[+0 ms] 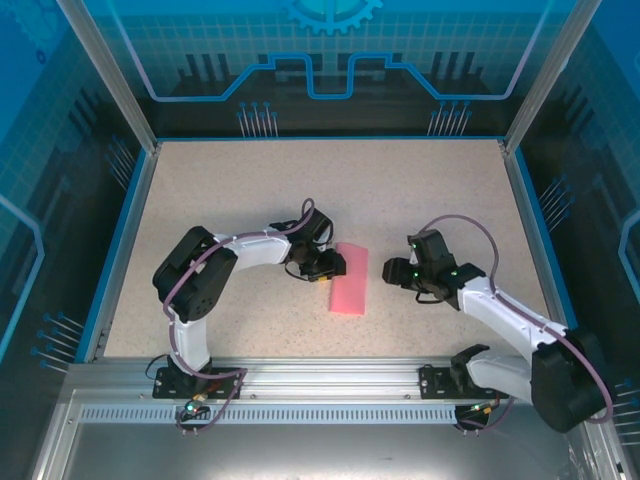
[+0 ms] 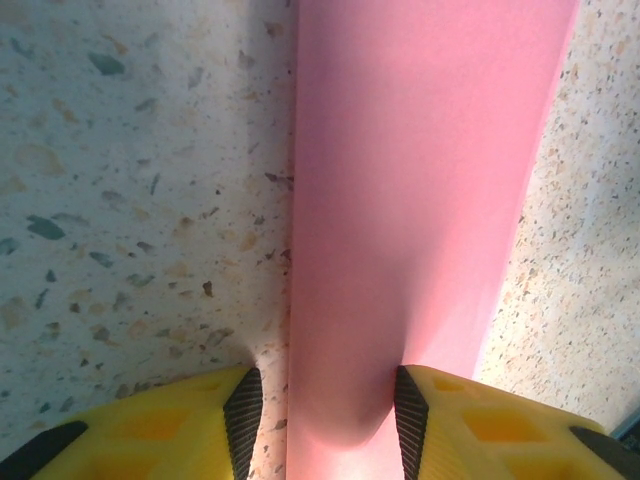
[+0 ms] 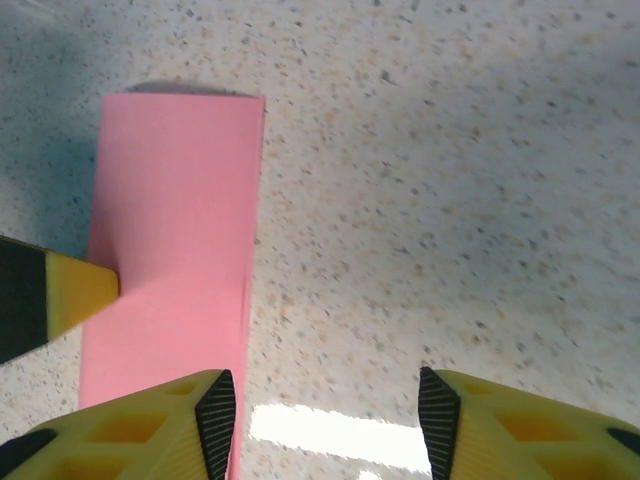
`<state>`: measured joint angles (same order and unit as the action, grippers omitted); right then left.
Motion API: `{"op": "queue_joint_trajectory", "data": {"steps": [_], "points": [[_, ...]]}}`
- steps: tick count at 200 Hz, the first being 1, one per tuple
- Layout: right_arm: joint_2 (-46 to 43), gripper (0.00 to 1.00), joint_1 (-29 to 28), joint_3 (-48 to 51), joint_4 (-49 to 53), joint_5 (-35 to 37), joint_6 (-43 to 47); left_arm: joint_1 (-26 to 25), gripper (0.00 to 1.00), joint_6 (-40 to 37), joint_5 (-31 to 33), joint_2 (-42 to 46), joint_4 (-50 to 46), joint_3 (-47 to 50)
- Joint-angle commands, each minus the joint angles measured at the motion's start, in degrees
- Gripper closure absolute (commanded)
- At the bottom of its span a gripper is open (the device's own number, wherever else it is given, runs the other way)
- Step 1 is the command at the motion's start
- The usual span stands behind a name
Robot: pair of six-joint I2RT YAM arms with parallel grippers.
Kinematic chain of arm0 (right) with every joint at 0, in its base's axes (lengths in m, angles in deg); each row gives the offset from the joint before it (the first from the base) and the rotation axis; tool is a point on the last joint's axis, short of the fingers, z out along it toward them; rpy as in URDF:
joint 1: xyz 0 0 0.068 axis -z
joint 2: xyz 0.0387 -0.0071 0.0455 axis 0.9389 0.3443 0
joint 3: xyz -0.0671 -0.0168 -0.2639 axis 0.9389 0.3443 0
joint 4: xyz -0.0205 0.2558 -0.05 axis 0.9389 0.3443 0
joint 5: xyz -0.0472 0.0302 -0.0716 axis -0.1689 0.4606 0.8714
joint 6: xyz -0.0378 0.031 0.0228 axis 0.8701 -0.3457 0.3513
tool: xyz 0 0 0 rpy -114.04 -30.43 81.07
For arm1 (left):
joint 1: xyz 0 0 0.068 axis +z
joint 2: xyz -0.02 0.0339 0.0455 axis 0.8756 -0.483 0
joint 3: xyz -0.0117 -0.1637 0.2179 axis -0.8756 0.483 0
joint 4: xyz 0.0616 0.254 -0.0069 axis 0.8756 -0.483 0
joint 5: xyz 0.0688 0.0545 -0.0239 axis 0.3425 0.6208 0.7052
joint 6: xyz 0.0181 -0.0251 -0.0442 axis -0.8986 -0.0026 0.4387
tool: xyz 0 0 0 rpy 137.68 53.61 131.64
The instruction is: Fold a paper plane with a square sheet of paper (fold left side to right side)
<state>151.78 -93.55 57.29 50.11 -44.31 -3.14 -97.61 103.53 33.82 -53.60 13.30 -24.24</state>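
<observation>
The square sheet of paper (image 1: pixel 349 280) lies folded into a narrow pink rectangle at the middle of the table. My left gripper (image 1: pixel 330 265) rests low at its left long edge. In the left wrist view the paper (image 2: pixel 420 200) bulges up in a rounded hump between the jaws of the left gripper (image 2: pixel 328 420). The right pad (image 2: pixel 410 415) touches the hump; the left pad stands apart on bare table. My right gripper (image 1: pixel 400 272) hovers open just right of the paper (image 3: pixel 175 220). Only table lies between the fingers of the right gripper (image 3: pixel 327 420).
The speckled table (image 1: pixel 450 190) is ringed by a blue rim (image 1: pixel 320 138) and metal frame posts. One yellow fingertip of the left gripper (image 3: pixel 80 287) pokes into the right wrist view at the paper's left edge.
</observation>
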Motion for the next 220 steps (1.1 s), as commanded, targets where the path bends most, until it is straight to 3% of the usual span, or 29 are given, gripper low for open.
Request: {"op": "queue_joint_trajectory", "data": {"steps": [1,104,196,220], "points": [[-4.0,0.44,1.2,2.2,3.8,0.5,-0.2,-1.6,0.56,-0.8,2.9,-3.3,-2.6,-0.7],[-15.0,0.40,4.0,5.9,9.0,-0.4,-0.2,-3.2,0.56,0.1,6.7,-5.4,-6.9,-3.3],[-16.6,0.40,4.0,6.7,9.4,-2.4,-0.9,-3.4,0.56,-0.3,7.8,-5.7,-7.1,-3.0],[-16.6,0.36,4.1,6.6,9.2,-2.5,-1.0,-3.5,0.56,-0.3,7.9,-5.9,-7.2,-3.1]]}}
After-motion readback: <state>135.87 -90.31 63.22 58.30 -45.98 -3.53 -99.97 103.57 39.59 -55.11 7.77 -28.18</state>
